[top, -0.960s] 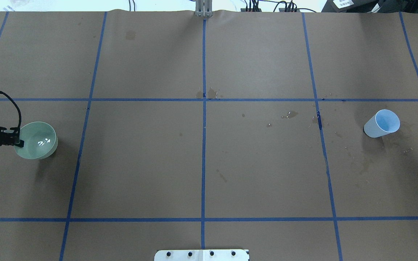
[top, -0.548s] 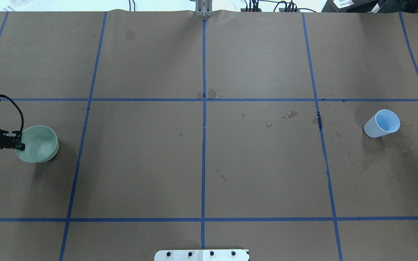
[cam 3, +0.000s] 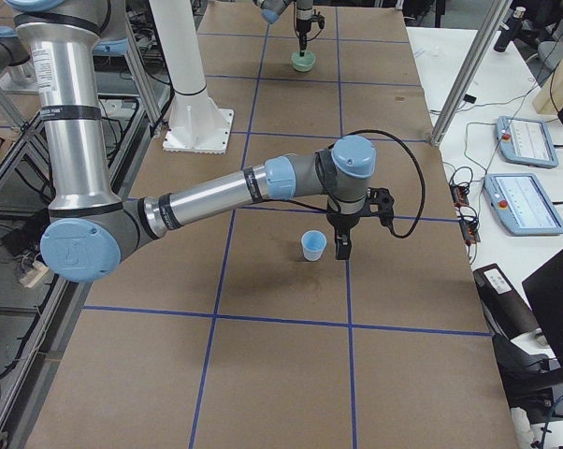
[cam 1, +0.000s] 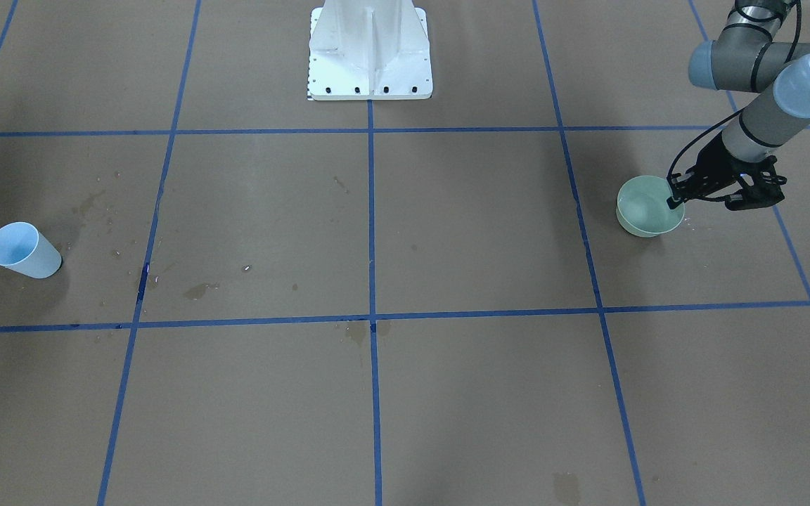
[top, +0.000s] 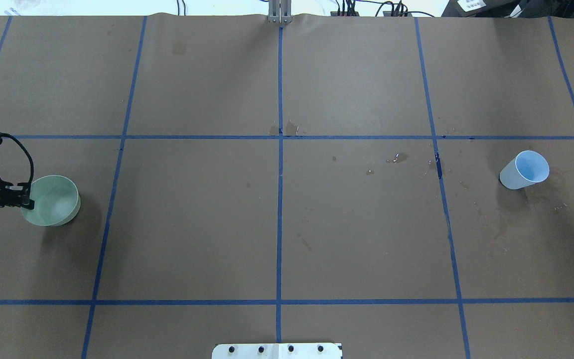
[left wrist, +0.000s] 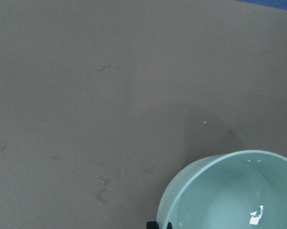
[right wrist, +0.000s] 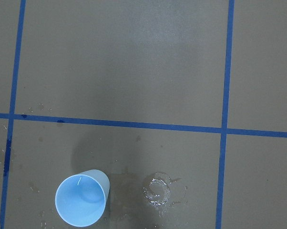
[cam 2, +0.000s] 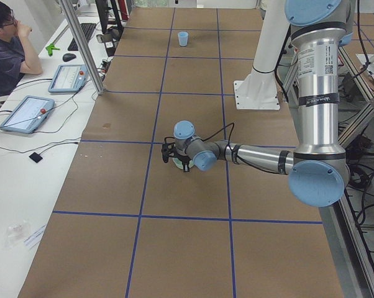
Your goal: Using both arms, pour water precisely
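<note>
Left gripper [top: 28,201] is clamped on the bowl [top: 54,200] rim at the left end of the table [top: 357,239]. One fingertip [left wrist: 158,224] just shows at the rim in the left wrist view. The grip is on the outboard side of the rim, so the bowl body lies off the jaws toward table centre, and the free lip opposite the jaws points along the table at the cup. Round bowl, so no long axis to line up. The jaw-to-lip line is the pour axis, and it aims the right way. Water [left wrist: 229,210] is in the bowl: a clear pool with one glint. Can't tell whether the bowl base is on the paper or just off it. Dark stains [top: 400,157] and a few drops mark the middle squares. Cup [top: 525,170] stands upright, mouth up, at the right end, well apart from the bowl and in the same grid row. Can't tell whether it holds any water. A small wet puddle [right wrist: 158,190] sits on the paper just beside it. Right gripper [cam 3: 342,247] shows only in the right side view, hanging near the cup and apart from it. Open or closed, can't tell. Right arm [cam 3: 216,194] is by far the nearer one to the cup; left arm [cam 1: 763,116] has the bowl. My read: no pour is possible from here. The gap has to close first, either the right arm bringing the cup in or the bowl carried across, then a tilt over the far lip.
</note>
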`<state>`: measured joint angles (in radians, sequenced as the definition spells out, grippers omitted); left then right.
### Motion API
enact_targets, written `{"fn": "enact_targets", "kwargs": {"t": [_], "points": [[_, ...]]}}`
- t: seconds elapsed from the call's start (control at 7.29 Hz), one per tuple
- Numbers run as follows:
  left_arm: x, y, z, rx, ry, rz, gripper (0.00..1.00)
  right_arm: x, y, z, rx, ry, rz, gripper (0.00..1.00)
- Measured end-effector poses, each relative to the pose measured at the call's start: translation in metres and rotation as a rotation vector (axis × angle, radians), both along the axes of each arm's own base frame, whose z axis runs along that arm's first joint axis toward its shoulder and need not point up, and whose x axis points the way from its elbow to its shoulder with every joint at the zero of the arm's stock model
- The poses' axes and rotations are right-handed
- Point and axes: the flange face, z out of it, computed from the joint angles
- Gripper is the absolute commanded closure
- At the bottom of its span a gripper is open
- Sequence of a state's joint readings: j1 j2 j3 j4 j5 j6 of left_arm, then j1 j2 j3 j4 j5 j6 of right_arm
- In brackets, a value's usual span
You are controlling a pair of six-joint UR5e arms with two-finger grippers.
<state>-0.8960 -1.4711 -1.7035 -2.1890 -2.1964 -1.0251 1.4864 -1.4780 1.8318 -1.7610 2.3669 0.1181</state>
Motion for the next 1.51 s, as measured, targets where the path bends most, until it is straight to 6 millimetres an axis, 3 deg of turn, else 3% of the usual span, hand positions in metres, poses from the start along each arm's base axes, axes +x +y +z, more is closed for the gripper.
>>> {"fn": "enact_targets", "kwargs": {"t": [0.55, 0.96, 1.1, 1.37, 1.51], "points": [[-0.003, -0.001, -0.004, 0.021, -0.009, -0.015, 0.0, 0.0, 0.0, 0.0, -0.001, 0.0, 0.0, 0.01], [-0.02, -0.004, -0.054, 0.03, 0.028, -0.01, 0.0, 0.001, 0.002, -0.001, 0.005, -0.002, -0.001, 0.01], [-0.034, -0.011, -0.074, 0.049, -0.003, 0.013, 0.0, 0.001, 0.002, 0.0, 0.006, -0.001, -0.002, 0.01], [-0.092, -0.059, -0.106, 0.128, -0.109, 0.085, 0.0, 0.001, 0.006, 0.007, -0.002, 0.0, -0.008, 0.01], [-0.131, -0.081, -0.098, 0.159, -0.151, 0.127, 0.0, 0.004, 0.01, 0.014, -0.006, -0.004, -0.013, 0.01]]}}
